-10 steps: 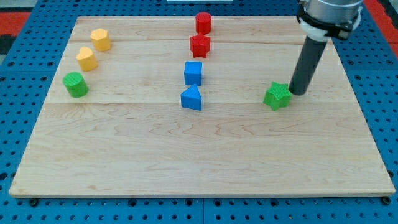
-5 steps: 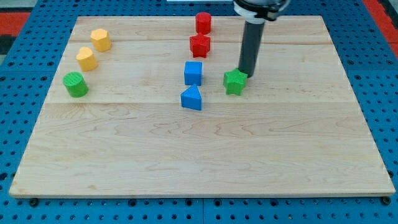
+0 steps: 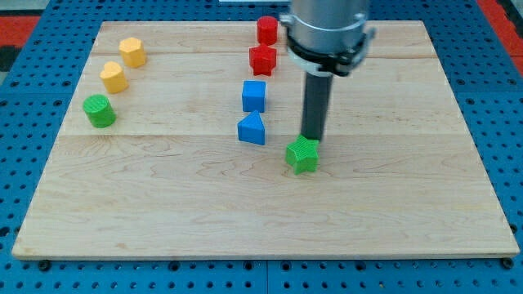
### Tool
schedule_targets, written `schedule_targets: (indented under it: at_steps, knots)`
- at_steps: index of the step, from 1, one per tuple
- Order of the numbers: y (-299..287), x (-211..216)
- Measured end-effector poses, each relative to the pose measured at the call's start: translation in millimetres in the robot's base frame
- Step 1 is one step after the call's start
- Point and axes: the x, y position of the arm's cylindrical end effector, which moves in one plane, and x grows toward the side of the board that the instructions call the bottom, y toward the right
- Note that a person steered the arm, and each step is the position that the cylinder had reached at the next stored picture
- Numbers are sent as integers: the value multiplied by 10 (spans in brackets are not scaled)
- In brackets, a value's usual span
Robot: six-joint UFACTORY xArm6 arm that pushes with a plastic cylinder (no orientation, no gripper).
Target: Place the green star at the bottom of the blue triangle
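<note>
The green star (image 3: 302, 155) lies on the wooden board (image 3: 163, 204), below and to the right of the blue triangle (image 3: 252, 129). My tip (image 3: 314, 140) touches the star's upper right side. The rod rises from there toward the view's top. The star stands apart from the triangle by about one block's width.
A blue cube (image 3: 254, 95) sits just above the triangle. A red star (image 3: 263, 60) and a red cylinder (image 3: 267, 30) stand above that. At the view's left are two yellow blocks (image 3: 131, 51) (image 3: 114, 77) and a green cylinder (image 3: 100, 110).
My tip has pushed the green star leftward from the board's right side, then down. The star now sits lower, below-right of the blue triangle. The other blocks have not moved.
</note>
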Motion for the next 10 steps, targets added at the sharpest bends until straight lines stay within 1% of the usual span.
schedule_targets:
  at_steps: [2,3,4,5,6,8,9,10]
  knots:
    - [218,564]
    - [-159,652]
    - [-243,511]
    - [612,485]
    - [559,289]
    - [-704,283]
    - [-763,125]
    - [-1270,117]
